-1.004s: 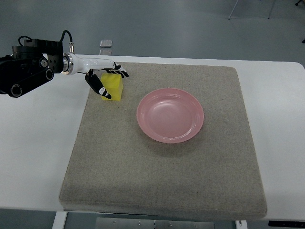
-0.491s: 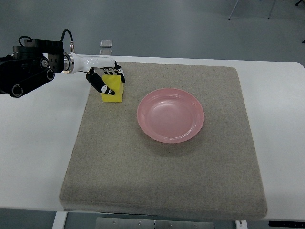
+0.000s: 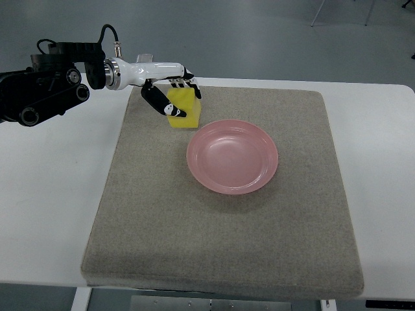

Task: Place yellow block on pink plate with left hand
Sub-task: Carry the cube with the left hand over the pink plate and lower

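Note:
The yellow block (image 3: 184,110) is held in my left hand (image 3: 175,97), whose dark-tipped fingers are curled over its top and near side. The block hangs a little above the grey mat, just left of and behind the pink plate (image 3: 232,156). The plate lies flat and holds nothing. My left arm reaches in from the upper left edge. The right arm does not show.
A grey felt mat (image 3: 220,227) covers most of the white table (image 3: 45,194). A small grey clip-like part (image 3: 144,58) sits at the table's far edge behind the hand.
The left hand has shut on the yellow block, lifted it off the mat and carried it to the right, toward the plate's far-left rim.

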{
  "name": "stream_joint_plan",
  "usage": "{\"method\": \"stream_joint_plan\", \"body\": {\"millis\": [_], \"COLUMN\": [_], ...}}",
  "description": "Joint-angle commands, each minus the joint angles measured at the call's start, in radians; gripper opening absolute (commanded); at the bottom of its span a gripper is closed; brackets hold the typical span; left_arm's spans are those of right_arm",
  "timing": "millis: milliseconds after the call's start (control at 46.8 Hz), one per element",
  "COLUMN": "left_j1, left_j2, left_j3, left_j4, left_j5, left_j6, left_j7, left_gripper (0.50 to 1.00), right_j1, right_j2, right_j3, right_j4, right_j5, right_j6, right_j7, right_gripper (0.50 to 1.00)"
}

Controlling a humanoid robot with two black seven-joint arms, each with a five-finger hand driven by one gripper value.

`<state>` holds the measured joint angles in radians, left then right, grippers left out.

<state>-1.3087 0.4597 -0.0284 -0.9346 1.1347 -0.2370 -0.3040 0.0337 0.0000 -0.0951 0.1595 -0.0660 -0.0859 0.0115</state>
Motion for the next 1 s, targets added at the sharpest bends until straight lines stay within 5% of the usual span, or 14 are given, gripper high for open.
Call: {"method": "stream_joint_plan", "body": {"millis": [0,555,983], "left_j1": [-0.003,0.005,-0.003], "left_j2": [-0.004,-0.22,-0.248], "left_j3": [-0.001,0.005,0.081], "left_j4": [-0.036,0.065,0.068], "left_j5": [0.002,0.01,0.014], "left_j6": [-0.002,0.002,-0.015], "left_j7": [-0.001,0.0,0.0], "left_gripper": [0.66,0.673,0.707], "right_j1": [0.0,0.0,0.0], "right_j2": [0.0,0.0,0.0], "right_j3": [0.0,0.0,0.0], "right_j4": [0.0,0.0,0.0], "right_j5": [0.0,0.0,0.0], "right_j6": [0.0,0.0,0.0], "right_j7": [-0.001,-0.001,-0.001], "right_gripper": [0.924,0.924,0.924]}}
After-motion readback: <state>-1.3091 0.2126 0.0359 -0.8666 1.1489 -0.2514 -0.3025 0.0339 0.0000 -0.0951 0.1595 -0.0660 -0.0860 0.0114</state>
